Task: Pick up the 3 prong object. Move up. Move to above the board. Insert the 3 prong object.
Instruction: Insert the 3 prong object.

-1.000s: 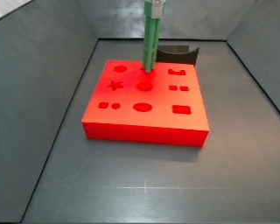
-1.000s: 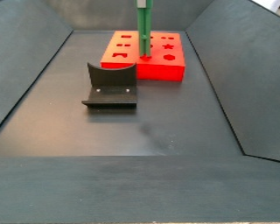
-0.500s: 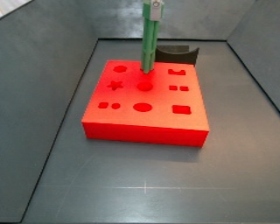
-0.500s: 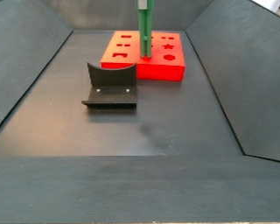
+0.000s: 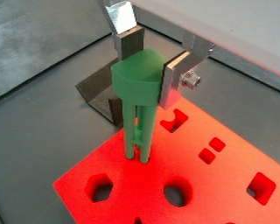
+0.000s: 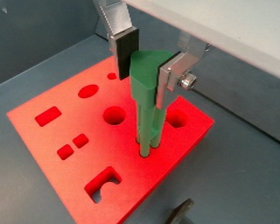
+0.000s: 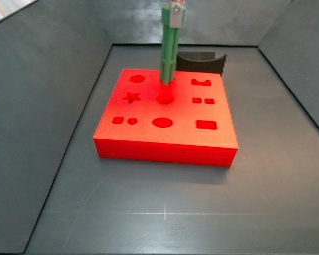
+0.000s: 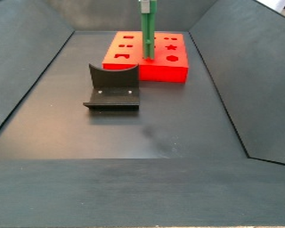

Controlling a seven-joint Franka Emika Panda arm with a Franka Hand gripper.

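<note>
Floor of dull grey sheet [image 8: 169,134] lay bare nearest the side camera, and beyond it stood the dark grey L-shaped fixture [image 8: 113,85], just this side of the flat red-orange rectangular board [image 8: 151,55] with its darker star, circle and square cutouts. Farther on, the tall slim green 3 prong object [image 6: 147,109] stood upright over the board, its thin legs reaching down to the board's top among the cutouts. The gripper [image 5: 152,64] pinched the wider squarish head between its silver plate fingers [image 5: 178,77]. The peg looked like light, rigid plastic, smooth enough to slip; its flat-sided head seemed the sound place to hold, the slender legs likely bending or snapping under side load.
</note>
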